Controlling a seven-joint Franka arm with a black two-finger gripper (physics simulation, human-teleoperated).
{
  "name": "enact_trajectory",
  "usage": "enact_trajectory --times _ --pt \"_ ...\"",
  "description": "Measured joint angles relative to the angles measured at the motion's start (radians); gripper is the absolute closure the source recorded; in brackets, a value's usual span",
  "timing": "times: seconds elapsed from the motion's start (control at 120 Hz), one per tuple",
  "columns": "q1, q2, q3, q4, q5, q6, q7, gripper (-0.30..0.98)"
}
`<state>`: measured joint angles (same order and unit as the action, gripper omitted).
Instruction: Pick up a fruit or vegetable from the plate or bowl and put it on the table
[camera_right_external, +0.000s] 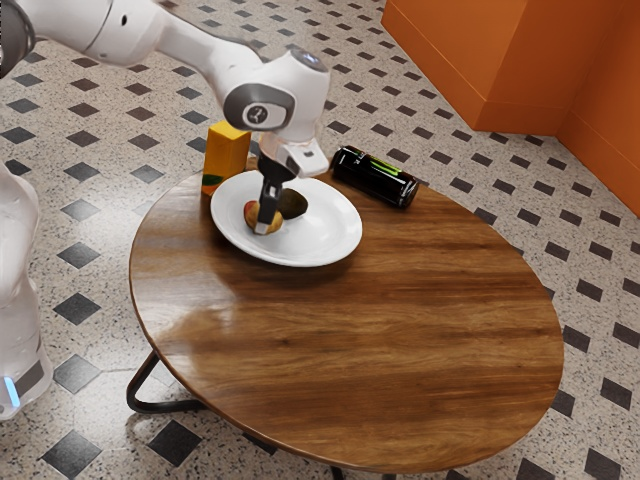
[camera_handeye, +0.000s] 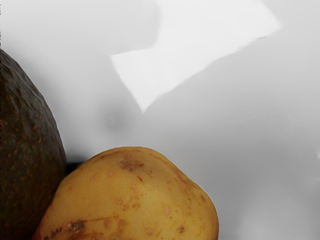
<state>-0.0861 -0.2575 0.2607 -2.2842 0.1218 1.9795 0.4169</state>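
Observation:
My gripper (camera_right_external: 267, 208) points down over the white plate (camera_right_external: 318, 250), low and in front of a yellow-brown potato (camera_right_external: 276, 221) that it partly covers. Something reddish (camera_right_external: 249, 210) shows at the potato's side. A dark avocado (camera_right_external: 293, 204) lies on the plate right beside them. From the wrist, the potato (camera_handeye: 135, 200) is large and close under the hand, with the avocado (camera_handeye: 25, 150) against its side and the pale plate (camera_handeye: 260, 130) around them. The far side of the potato is hidden in the exterior view.
A yellow carton (camera_right_external: 226, 155) stands behind the plate at the table's edge. A black can with green marking (camera_right_external: 375, 177) lies on its side, past the plate toward the exterior view's right. The round wooden table (camera_right_external: 380, 350) extends toward the exterior view's lower right.

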Motion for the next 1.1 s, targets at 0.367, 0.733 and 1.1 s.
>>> enact_trajectory --times 0.367,0.733,1.1 --pt "0.019 0.021 0.000 -0.002 -0.002 0.005 -0.001 0.00" --pt "0.020 0.040 0.000 0.000 0.004 0.005 -0.007 0.36" --pt "0.021 0.039 -0.019 0.051 0.017 0.011 -0.019 0.34"
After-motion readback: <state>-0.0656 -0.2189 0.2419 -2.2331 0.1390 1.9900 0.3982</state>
